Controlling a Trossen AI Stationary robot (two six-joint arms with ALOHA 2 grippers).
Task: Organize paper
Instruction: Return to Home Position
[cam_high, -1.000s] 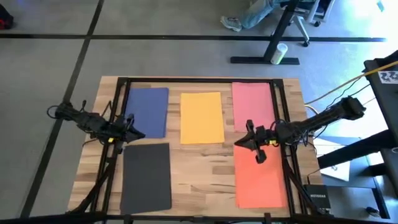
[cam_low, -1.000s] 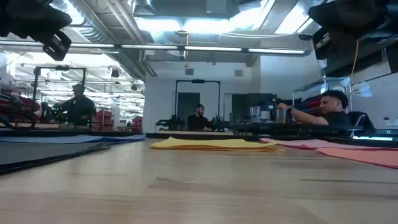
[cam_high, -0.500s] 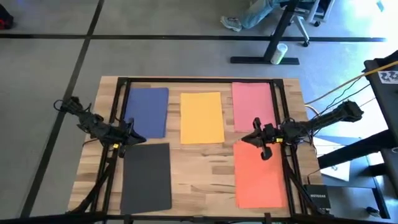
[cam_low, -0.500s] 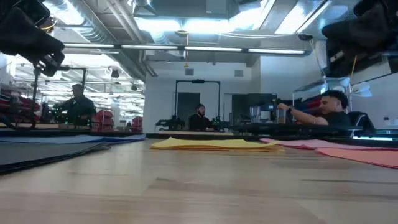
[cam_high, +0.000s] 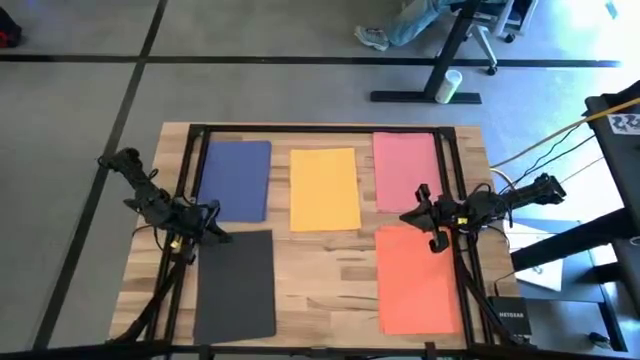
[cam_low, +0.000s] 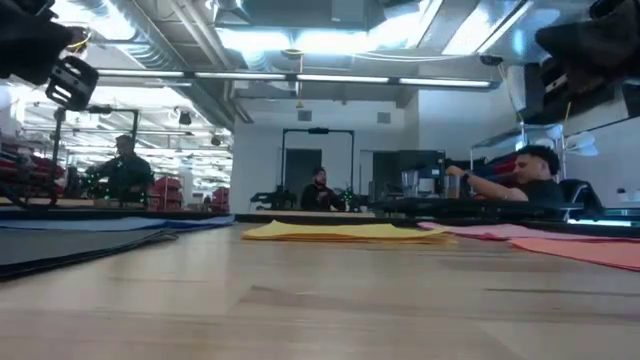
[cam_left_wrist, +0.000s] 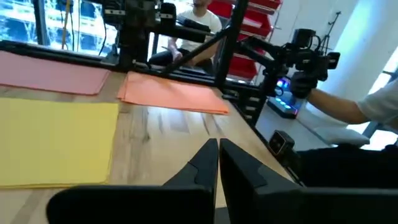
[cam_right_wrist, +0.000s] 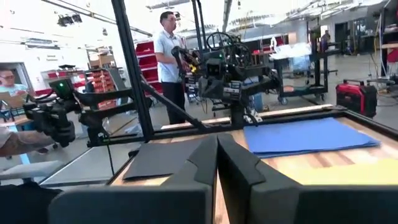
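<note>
The black paper (cam_high: 235, 290) lies just ahead of the left gripper (cam_high: 210, 222), the pink paper (cam_high: 405, 168) and orange paper (cam_high: 418, 285) flank the right gripper (cam_high: 415, 213), and both jaws are clenched empty, likely free to back away.

Low view: left arm (cam_low: 35, 45), right arm (cam_low: 600, 45) cut off by top edge. Left wrist view: yellow paper (cam_left_wrist: 50, 140) clipped at frame edge, sheet count unreadable.
</note>
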